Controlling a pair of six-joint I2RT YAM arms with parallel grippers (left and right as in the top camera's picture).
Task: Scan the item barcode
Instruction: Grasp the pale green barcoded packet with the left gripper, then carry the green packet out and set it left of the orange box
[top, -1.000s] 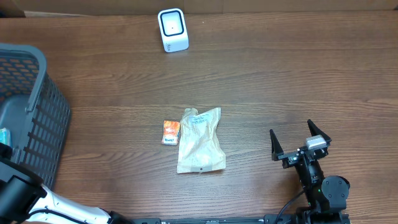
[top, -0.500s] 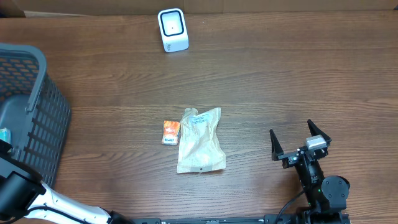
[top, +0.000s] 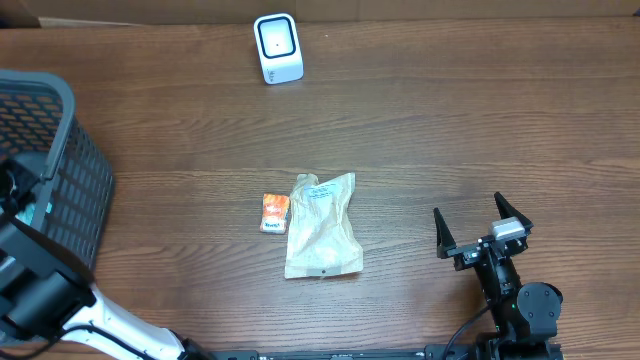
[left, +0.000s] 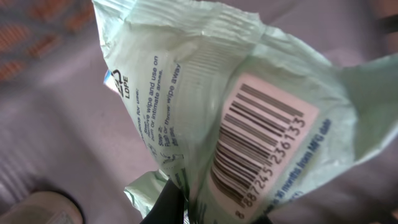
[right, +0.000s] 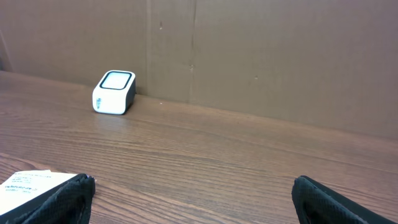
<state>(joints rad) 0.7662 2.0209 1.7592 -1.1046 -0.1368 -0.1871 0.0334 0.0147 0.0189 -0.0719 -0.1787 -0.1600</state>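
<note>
The pale green crinkled plastic packet (left: 186, 93) fills the left wrist view, with its white printed barcode (left: 258, 146) on the face turned towards that camera. We read its crimped seal at the top of the frame and its lower end at the bottom edge. There the left gripper (left: 180, 211) is clamped shut on it, so the long axis seems to run up the frame, leaning a little. The row of bars slants from lower left to upper right.

In the overhead view that arm reaches over the grey lattice plastic basket (top: 80, 170) at the left edge, so we judge the packet is at or inside the basket, barely lifted.

Grasping looks done. Carrying and presenting the code remain, since the white box-shaped scanner (top: 277, 47) stands well apart at top centre. A tan paper pouch (top: 322, 225) and a small orange sachet (top: 274, 212) lie mid-table. The right gripper (top: 470, 215) rests at lower right, jaws wide apart and empty.
</note>
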